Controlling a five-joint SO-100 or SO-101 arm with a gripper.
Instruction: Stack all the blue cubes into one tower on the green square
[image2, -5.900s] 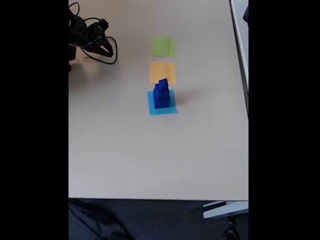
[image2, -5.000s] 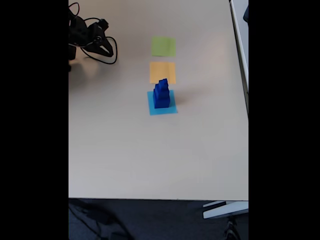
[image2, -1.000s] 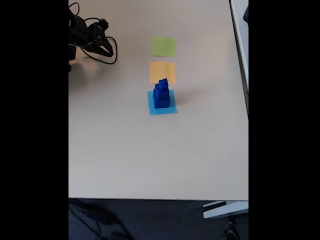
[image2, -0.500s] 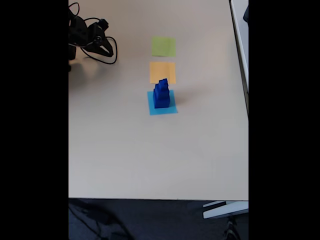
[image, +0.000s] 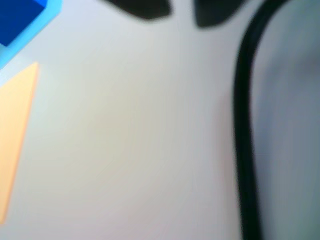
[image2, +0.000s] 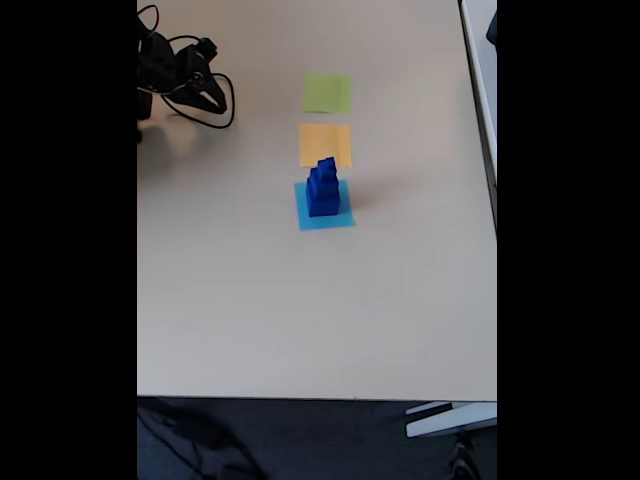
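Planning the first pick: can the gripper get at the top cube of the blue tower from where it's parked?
Probably yes. The gripper sits at the table's far left corner in the fixed view, and bare table lies between it and the tower on the light-blue square. Nothing stands over the tower; actual reach can't be judged.

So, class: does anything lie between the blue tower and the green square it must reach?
Yes. In the fixed view the tower stands on the light-blue square, and the orange square lies flat between it and the green square. Being flat, it blocks little.
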